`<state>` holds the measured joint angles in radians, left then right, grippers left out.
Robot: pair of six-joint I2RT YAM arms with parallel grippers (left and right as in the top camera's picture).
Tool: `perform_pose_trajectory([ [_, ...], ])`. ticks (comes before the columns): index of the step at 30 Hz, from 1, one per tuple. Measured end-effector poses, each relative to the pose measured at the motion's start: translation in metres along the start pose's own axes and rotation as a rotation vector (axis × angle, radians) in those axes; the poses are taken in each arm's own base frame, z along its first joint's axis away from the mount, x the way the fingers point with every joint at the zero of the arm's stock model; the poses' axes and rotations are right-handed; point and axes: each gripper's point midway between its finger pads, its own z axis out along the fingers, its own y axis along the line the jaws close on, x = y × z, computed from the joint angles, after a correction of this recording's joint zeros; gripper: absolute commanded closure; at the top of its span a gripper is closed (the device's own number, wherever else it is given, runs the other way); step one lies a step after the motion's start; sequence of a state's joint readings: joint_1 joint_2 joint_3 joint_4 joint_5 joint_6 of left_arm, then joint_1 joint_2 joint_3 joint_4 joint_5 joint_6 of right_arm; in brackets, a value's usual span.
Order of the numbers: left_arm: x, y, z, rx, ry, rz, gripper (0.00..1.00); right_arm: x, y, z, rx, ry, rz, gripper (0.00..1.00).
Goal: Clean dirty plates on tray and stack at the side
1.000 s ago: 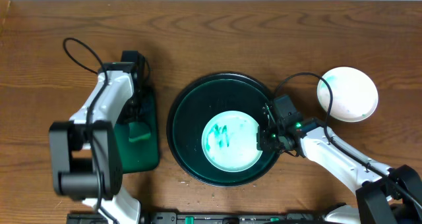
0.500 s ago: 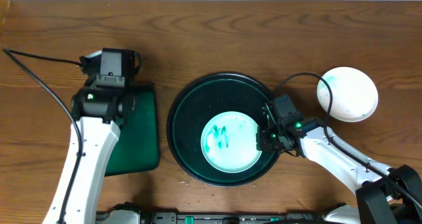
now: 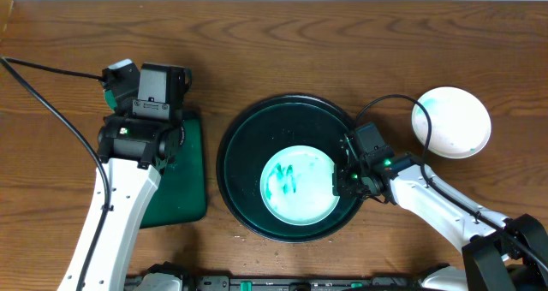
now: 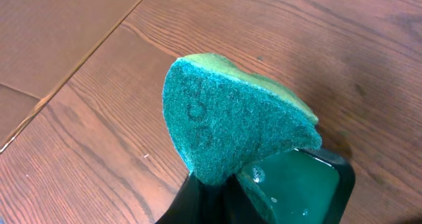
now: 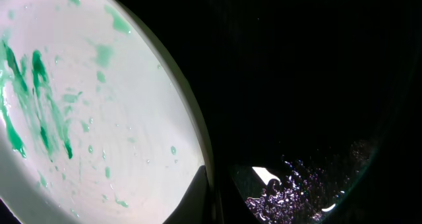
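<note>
Swinging up off the sponge tray (image 3: 190,175) since a second ago, the left arm (image 3: 128,184) is now hanging over that tray's upper end, turned slightly from half a second back. The right arm (image 3: 428,197) and the plate (image 3: 298,183) are staying put.

Lower centre of the overhead view, the plate is lying inside the tray (image 3: 244,141), toward its lower right, and is carrying teal smears (image 3: 282,180) on its left half. The right gripper (image 3: 342,181) is reaching in from the right and pinching the plate's right rim – in the wrist view, one finger is lying on the white face at the bottom edge and the other is sitting dark beneath the rim.

At left, the left gripper (image 4: 214,197) is clamping a green sponge (image 4: 231,125) from below, holding it up off the table (image 3: 257,51), with the sponge tray's wet corner showing at lower right of that view.

Farther off, at upper right of the overhead view, the other plate (image 3: 451,122) is resting on the table – well apart from the tray.
</note>
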<state>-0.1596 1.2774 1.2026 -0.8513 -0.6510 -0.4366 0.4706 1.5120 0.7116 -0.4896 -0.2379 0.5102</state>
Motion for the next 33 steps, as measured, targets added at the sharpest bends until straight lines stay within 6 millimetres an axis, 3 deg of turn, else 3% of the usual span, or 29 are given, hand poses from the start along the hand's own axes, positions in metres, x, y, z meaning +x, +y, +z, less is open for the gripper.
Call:
perform_pose_trajectory([
  [27,-0.001,0.001,0.0,-0.006,-0.004,-0.001,0.93,0.0,0.0,0.0,-0.002,0.0,-0.003,0.99],
  [33,0.023,-0.008,0.017,0.002,0.118,0.04,0.93,0.0,0.0,0.0,-0.002,0.0,-0.004,0.99],
])
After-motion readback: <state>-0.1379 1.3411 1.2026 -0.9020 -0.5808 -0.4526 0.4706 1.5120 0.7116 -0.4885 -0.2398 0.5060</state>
